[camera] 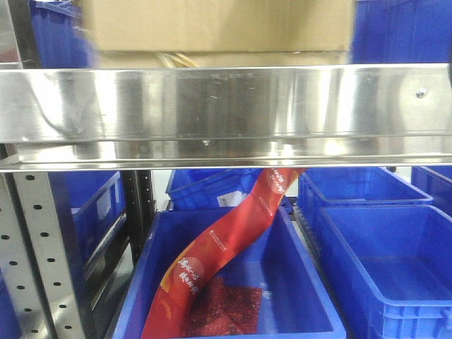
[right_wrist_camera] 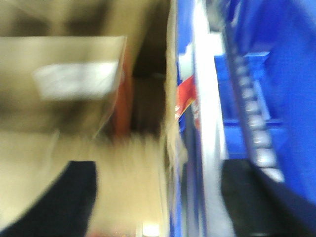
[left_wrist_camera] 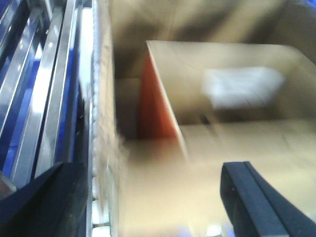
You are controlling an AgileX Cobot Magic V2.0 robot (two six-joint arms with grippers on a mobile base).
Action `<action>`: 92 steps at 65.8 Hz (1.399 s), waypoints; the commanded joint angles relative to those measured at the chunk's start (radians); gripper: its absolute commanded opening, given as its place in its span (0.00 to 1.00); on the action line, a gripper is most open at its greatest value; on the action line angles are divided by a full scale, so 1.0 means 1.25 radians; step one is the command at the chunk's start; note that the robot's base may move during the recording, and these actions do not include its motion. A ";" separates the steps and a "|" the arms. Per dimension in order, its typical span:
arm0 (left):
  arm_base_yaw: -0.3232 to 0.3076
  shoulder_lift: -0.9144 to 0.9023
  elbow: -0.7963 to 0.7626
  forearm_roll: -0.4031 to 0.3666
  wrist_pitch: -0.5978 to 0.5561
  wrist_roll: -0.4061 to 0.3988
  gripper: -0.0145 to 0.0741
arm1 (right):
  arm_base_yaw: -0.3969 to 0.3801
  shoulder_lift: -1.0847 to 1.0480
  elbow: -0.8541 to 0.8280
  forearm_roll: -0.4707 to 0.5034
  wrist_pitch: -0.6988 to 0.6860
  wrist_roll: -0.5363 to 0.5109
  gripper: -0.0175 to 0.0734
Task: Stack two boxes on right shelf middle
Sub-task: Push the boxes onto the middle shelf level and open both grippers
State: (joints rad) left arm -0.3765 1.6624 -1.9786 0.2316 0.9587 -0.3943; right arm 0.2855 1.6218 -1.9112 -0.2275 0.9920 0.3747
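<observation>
Placement step appears in hand: the cardboard boxes (camera: pixel 215 32) sit on the steel shelf (camera: pixel 226 106), above the blue bins (camera: pixel 385 261). Left pincer (left_wrist_camera: pixel 148 197) and right pincer (right_wrist_camera: pixel 163 197) both stand open (views blurred). Next move, likely: confirm stack alignment, withdraw squarely.

Steel shelf (camera: pixel 226 106) – cardboard boxes (camera: pixel 219 32) on top.

Blurred tan box (right_wrist_camera: pixel 74 79) with white label; right pincer (right_wrist_camera: pixel 158 197) fingers spread apart.
</observation>
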 commanded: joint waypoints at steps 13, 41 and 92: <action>-0.006 -0.046 0.015 -0.056 0.044 0.079 0.07 | 0.006 -0.040 0.026 -0.010 0.047 -0.020 0.03; -0.012 -0.262 0.471 -0.097 -0.332 0.119 0.04 | 0.004 -0.218 0.461 0.012 -0.357 -0.043 0.01; 0.059 -0.873 1.108 -0.125 -0.619 0.082 0.04 | -0.005 -0.824 1.086 0.038 -0.715 -0.028 0.01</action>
State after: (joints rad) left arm -0.3081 0.6173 -0.5944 0.0811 0.2162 -0.2861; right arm 0.2826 0.6323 -0.5542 -0.1834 0.1322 0.3386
